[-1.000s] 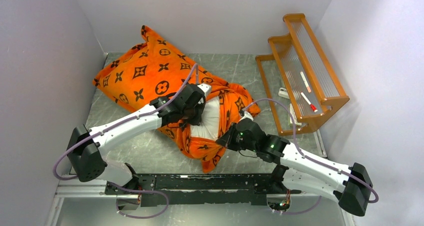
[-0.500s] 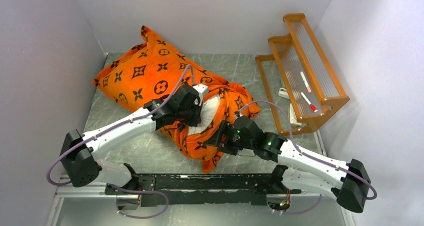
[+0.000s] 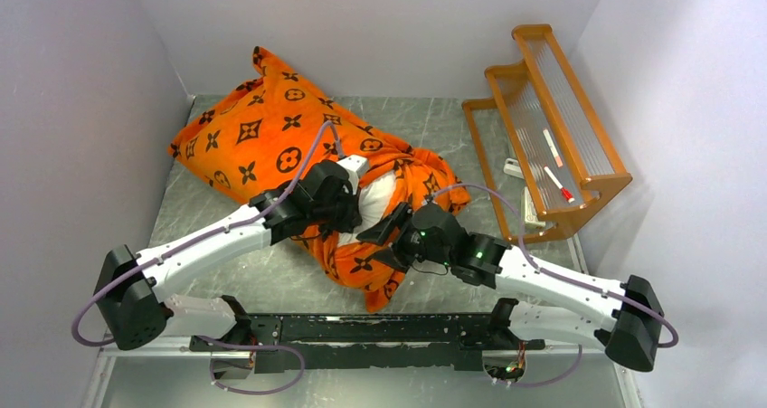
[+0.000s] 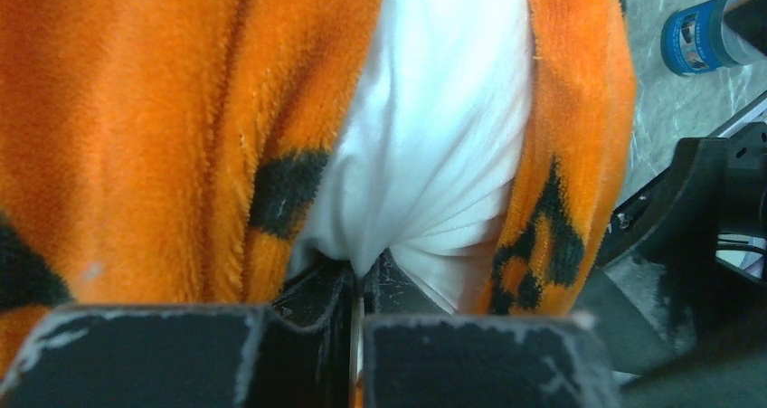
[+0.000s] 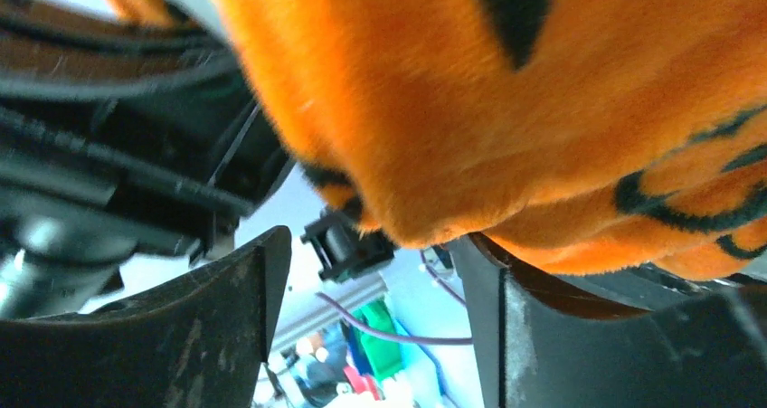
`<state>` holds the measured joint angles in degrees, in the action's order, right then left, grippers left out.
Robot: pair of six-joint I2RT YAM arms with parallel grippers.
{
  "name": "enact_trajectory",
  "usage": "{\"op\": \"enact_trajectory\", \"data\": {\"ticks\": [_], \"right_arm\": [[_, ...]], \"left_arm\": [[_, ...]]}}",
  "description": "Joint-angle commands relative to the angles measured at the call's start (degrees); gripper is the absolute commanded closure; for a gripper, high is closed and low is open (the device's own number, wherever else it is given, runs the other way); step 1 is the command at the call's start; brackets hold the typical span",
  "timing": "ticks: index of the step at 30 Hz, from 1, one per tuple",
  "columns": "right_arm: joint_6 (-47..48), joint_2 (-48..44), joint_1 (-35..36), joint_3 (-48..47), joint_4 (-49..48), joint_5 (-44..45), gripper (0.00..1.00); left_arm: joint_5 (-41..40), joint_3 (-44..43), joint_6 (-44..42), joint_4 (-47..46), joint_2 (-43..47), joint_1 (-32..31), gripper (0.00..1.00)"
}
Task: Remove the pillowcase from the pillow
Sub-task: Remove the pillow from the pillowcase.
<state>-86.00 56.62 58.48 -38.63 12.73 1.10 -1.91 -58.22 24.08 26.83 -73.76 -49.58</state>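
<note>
The orange pillowcase (image 3: pixel 262 137) with dark brown motifs lies across the back left of the table. At its open end the white pillow (image 3: pixel 377 200) bulges out. My left gripper (image 3: pixel 353 211) is shut on a pinch of the pillow's white fabric (image 4: pixel 434 137), which fans out in creases from my left gripper (image 4: pixel 362 277), with the pillowcase (image 4: pixel 136 109) on both sides. My right gripper (image 3: pixel 380 234) stands open at the pillowcase's near edge. In the right wrist view a fold of the pillowcase (image 5: pixel 506 109) hangs over my right gripper (image 5: pixel 371 277), resting on the right finger, with its edge between the open fingertips.
A wooden two-tier rack (image 3: pixel 552 128) with small items stands against the right wall. Grey walls close the table on the left, back and right. The black mounting rail (image 3: pixel 362 331) runs along the near edge.
My right gripper has opened and moved left and up along the pillowcase's near edge. My left gripper has stayed almost in place, still holding the white fabric.
</note>
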Motion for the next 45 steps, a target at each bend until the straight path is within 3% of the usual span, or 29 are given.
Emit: {"op": "enact_trajectory", "data": {"ticks": [1,3,7,9,12,14,16,20,23,27,28,29,31,35,40,45], "right_arm": [[-12.42,7.08,0.64,-3.31,4.7,5.61,0.35],[-9.6,11.94,0.72,-7.25,7.36,3.13,0.4],[-8.01,16.63,1.27,-9.74,16.9,3.65,0.83],[-7.26,14.91,1.37,-5.75,16.4,2.83,0.94],[-6.14,9.88,1.37,4.05,10.23,-5.06,0.95],[-4.98,5.51,1.33,11.9,0.36,-11.92,0.98],[-6.0,0.83,1.37,17.36,1.24,-14.28,1.0],[-7.86,-10.23,1.38,22.39,13.34,-8.78,1.0],[-10.98,-15.64,1.37,24.19,17.52,2.06,0.99],[-11.82,-12.38,1.13,25.52,10.23,8.92,1.0],[-11.41,-10.5,1.09,25.48,5.67,8.43,1.0],[-10.41,-8.06,1.11,25.46,0.32,7.59,1.0],[-8.66,-2.53,1.1,24.2,-7.43,6.1,1.0],[-3.34,8.78,0.9,16.96,-6.69,4.34,1.0],[2.53,14.1,0.76,14.76,-10.56,1.68,1.0],[3.0,13.32,0.67,15.74,-11.24,1.42,1.0]], "left_arm": [[-2.04,-0.92,1.03,0.28,0.5,0.8,0.95],[-2.95,-1.54,0.7,1.08,0.16,0.81,0.95],[-4.69,-3.02,-0.01,2.39,-0.57,1.09,0.95],[-5.27,-3.61,-0.52,2.23,-0.87,1.43,0.95],[-4.99,-5.96,-2.19,3.08,-2.78,3.66,0.95],[-3.89,-8.88,-3.93,4.19,-4.9,5.78,0.95],[-3.75,-11.52,-5.6,4.58,-7.07,7.53,0.95],[-2.06,-16.42,-7.92,5.2,-10.11,10.1,0.95],[0.58,-18.77,-8.95,6.67,-10.05,10.57,0.95],[11.39,-13.28,-9.39,2.19,-5.02,10.56,0.95],[13.96,-11.55,-8.55,1.57,-3.45,10.58,0.93],[16.4,-9.85,-8.02,1.45,-2.05,10.4,0.8],[18.27,-5.87,-7.12,1.4,2.16,9.41,0.65],[10.77,-7.55,-3.29,11.28,9.79,3.52,0.41],[-6.72,-4.26,0.28,17.63,17.31,0.59,0.27],[-12.63,-0.12,1.45,18.27,15.24,0.56,0.22]]}}
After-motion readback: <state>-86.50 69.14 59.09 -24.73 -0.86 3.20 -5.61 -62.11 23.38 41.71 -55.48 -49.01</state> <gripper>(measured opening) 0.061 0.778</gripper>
